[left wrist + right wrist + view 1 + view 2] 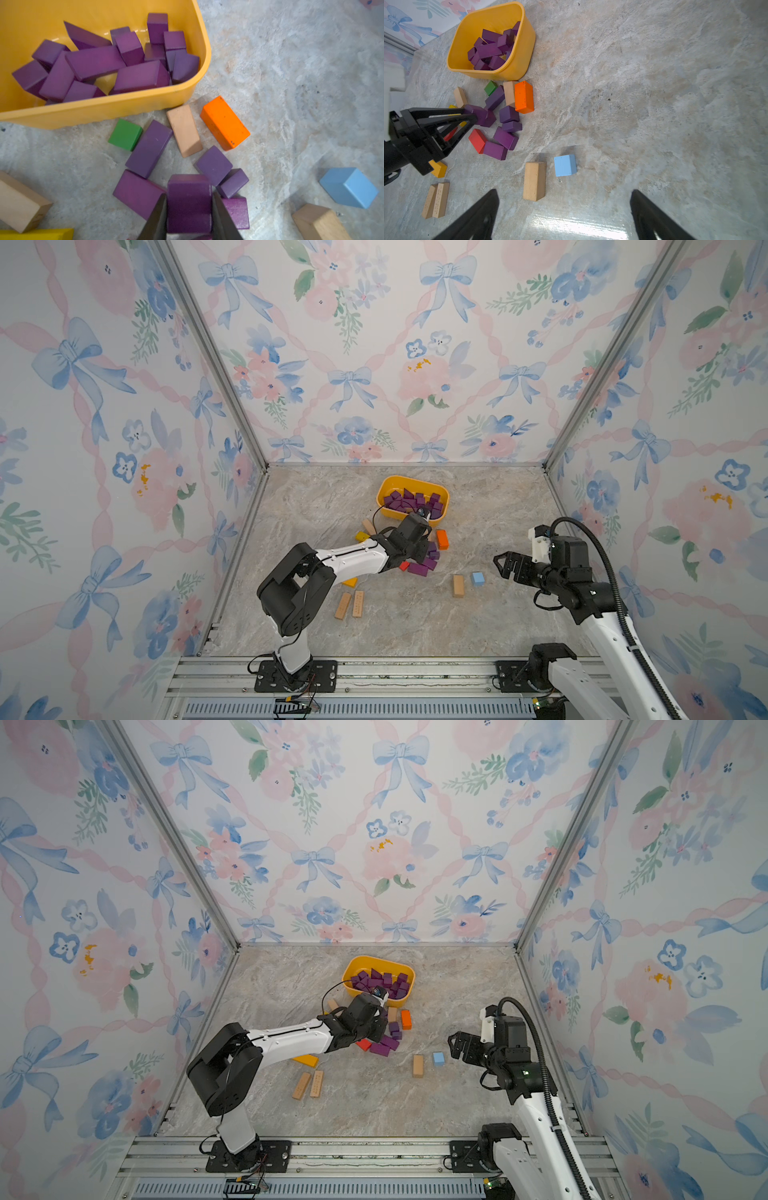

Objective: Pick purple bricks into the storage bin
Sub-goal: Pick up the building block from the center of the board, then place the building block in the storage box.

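Observation:
The yellow storage bin [411,480] [379,960] stands at the back middle of the table, with several purple bricks [415,501] [93,62] piled inside it. More purple bricks [417,569] [149,148] [506,138] lie loose in front of the bin. My left gripper [189,194] [473,116] hangs low over that loose cluster, shut on a purple brick [189,207] [478,113] that fills the gap between its fingers. My right gripper [500,566] [564,192] hovers at the right, apart from the bricks, open and holding nothing.
Among the loose purple bricks lie an orange block [225,122], a green cube [125,135], a tan bar [184,129] and a red block [477,140]. A tan bar [458,585] and a blue cube [478,578] lie near my right gripper. Two tan bars [351,605] and a yellow block [350,582] lie near the left arm.

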